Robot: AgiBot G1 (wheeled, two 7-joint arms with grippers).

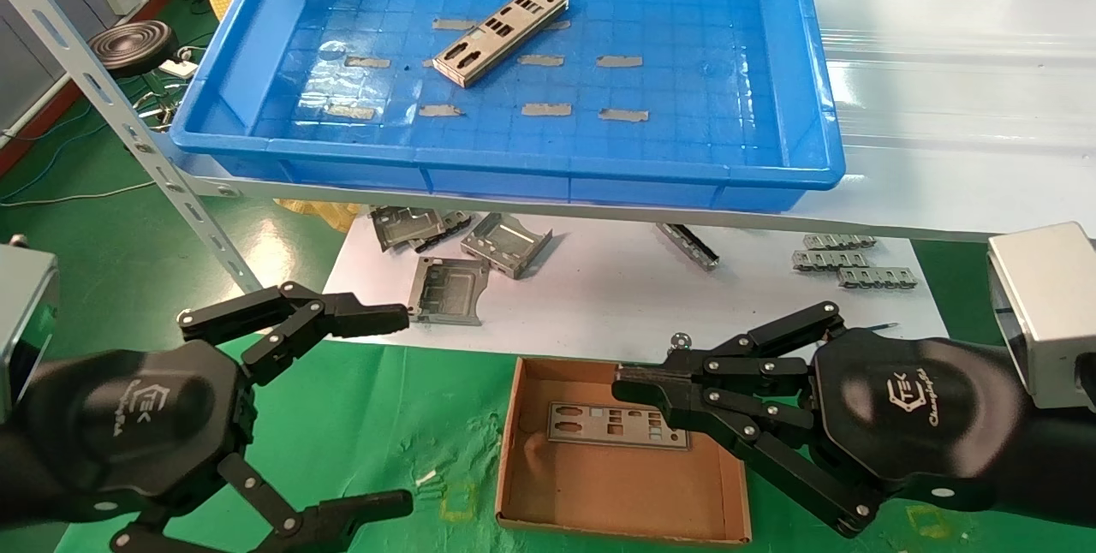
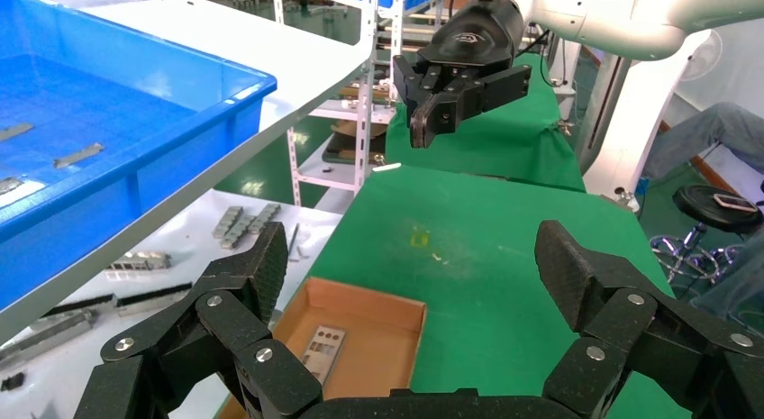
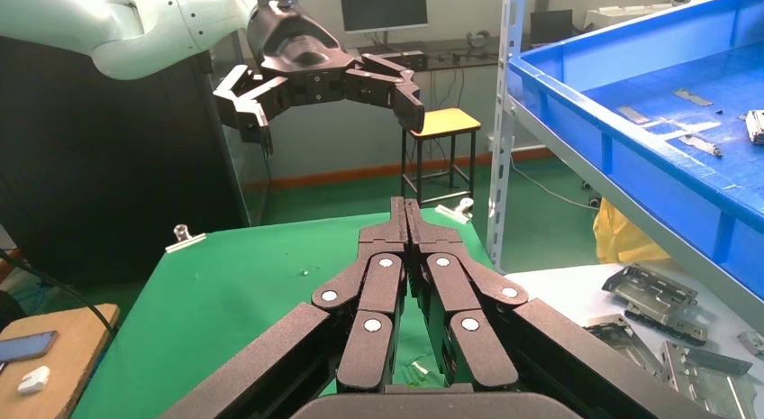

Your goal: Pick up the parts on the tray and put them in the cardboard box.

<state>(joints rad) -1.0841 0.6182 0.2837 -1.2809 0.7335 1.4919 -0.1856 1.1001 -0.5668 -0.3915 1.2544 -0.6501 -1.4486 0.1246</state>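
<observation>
Hidden: the right pincer [image 1: 629, 395] covers the right end of the plate in the cardboard box [image 1: 618, 497]; the tray's far rim is cut off in the head view.
Plate in tray: one silver-grey plate [image 1: 501, 33] lies slantwise on the floor of the blue tray [image 1: 548, 172], toward the far side and left of the middle, punched with round and rectangular holes, partly over a grey tape strip [image 1: 454, 24].
Plate in box: a second plate [image 1: 604, 425] lies flat on the box floor, near the far wall.
Right pincer: fingers pressed together with nothing between them, hanging over the box's far right corner.
Left pincer: [image 1: 402, 407] fingers wide apart, holding nothing, over the green surface [image 1: 377, 416] left of the box.
Shelf: the tray sits on a white shelf [image 1: 942, 108] of a metal rack.
Surface: green cloth carries the box; behind it a white sheet [image 1: 599, 296] holds folded grey brackets [image 1: 505, 243].
Room: green floor, a black stool [image 1: 133, 46] at the left.
</observation>
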